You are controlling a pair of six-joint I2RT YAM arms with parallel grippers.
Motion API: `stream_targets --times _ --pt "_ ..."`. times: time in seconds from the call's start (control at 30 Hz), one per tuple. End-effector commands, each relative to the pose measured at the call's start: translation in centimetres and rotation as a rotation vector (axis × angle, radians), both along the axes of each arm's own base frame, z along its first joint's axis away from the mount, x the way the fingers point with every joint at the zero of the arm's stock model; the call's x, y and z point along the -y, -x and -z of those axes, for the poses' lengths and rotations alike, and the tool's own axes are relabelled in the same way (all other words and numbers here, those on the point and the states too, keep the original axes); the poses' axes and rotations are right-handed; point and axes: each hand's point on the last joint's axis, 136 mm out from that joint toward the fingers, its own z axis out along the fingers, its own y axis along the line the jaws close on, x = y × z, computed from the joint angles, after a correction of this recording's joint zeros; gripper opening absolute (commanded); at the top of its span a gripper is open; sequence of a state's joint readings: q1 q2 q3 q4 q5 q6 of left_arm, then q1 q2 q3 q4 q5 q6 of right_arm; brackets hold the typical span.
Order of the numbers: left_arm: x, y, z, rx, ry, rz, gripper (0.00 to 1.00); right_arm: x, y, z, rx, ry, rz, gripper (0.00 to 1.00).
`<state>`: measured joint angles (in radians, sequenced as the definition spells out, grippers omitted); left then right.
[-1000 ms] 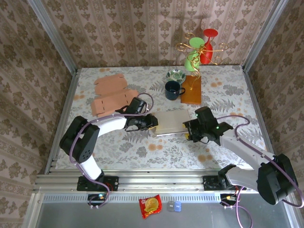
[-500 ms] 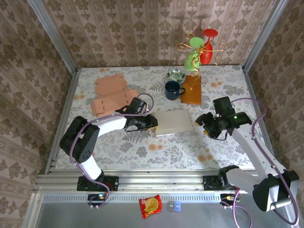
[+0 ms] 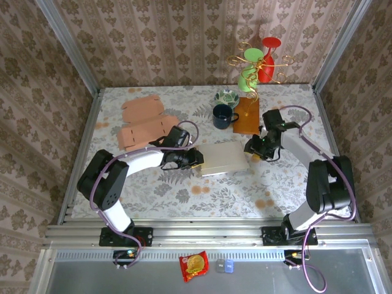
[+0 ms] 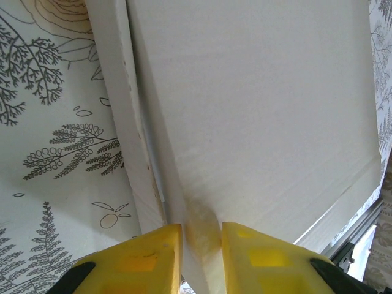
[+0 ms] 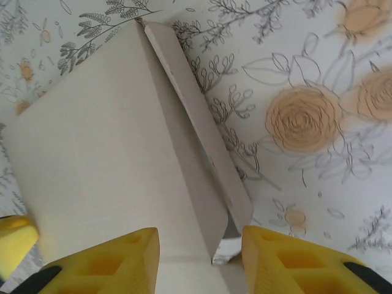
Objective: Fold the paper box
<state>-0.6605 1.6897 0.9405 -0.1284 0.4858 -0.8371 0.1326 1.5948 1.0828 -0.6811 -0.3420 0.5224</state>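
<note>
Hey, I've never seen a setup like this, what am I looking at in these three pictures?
Two robot arms are bolted to the near edge of a flowered table. The wide picture comes from a camera above and behind them. The two close-ups come from cameras on their wrists, so the yellow blocks are their own fingers. The left hand pinches one edge of a white paper box. The right hand straddles the opposite edge, jaws open. Farther back lie flat brown cardboard sheets, a dark blue mug and an orange wooden board.
</note>
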Motion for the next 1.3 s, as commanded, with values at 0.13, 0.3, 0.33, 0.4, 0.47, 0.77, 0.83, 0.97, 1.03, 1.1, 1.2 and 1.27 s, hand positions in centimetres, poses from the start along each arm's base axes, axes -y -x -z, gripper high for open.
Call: stream_targets --times 0.13,0.3,0.33,0.4,0.47,0.77,0.83,0.97,1.03,1.1,1.2,1.27 --pt "0.3 -0.3 0.3 0.003 -0.014 0.012 0.24 -1.2 -0.5 0.8 0.012 -0.030 -0.092 0.33" --pt "0.3 -0.2 0.4 -0.002 -0.015 0.012 0.24 -2.2 -0.2 1.6 -0.011 -0.044 -0.113 0.32" --pt "0.3 -0.3 0.3 0.000 -0.013 0.012 0.24 -2.4 -0.2 1.7 -0.014 -0.049 -0.115 0.32" --pt "0.3 -0.2 0.4 -0.002 -0.013 0.012 0.24 -2.8 -0.1 2.0 -0.025 -0.052 -0.122 0.32" --pt "0.3 -0.3 0.3 -0.002 -0.013 0.012 0.24 -2.8 0.2 2.4 -0.043 -0.039 -0.128 0.32" --pt "0.3 0.0 0.6 -0.010 -0.012 0.014 0.20 -2.8 0.6 2.8 -0.049 -0.033 -0.123 0.29" --pt "0.3 0.1 0.7 -0.014 -0.014 0.015 0.19 -2.8 0.8 2.9 -0.054 -0.027 -0.123 0.26" --pt "-0.1 0.2 0.9 -0.018 -0.030 0.011 0.19 -2.6 1.4 3.3 -0.069 -0.015 -0.119 0.22" --pt "-0.4 0.4 1.2 -0.026 -0.054 0.011 0.19 -2.4 1.7 3.4 -0.073 0.001 -0.118 0.22" --pt "-0.9 0.5 1.2 -0.027 -0.081 0.010 0.23 -2.1 1.8 3.3 -0.069 0.016 -0.121 0.23" --pt "-1.1 0.3 0.7 -0.006 -0.095 0.011 0.27 -1.7 1.8 2.8 -0.052 0.040 -0.128 0.27" --pt "-1.2 0.3 0.3 0.003 -0.103 0.017 0.28 -1.5 1.7 2.4 -0.038 0.053 -0.132 0.30"
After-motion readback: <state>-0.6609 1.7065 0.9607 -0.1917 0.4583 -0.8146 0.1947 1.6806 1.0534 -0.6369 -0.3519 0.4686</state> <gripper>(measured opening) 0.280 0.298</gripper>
